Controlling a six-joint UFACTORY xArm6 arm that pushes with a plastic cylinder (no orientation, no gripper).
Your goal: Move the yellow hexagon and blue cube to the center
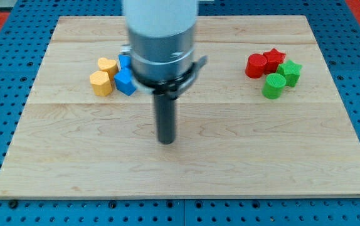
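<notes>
Yellow hexagon [101,83] touches the blue cube [125,82], ten o'clock of our tip [166,140], which grasps nothing; shoving may drag the yellow heart [108,65], perhaps.

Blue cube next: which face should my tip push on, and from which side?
No grip, only pushing. Put my tip on the blue cube at its left face, coming from the view's left. The yellow hexagon touches that face, so push the hexagon's left side; both slide toward center.
</notes>
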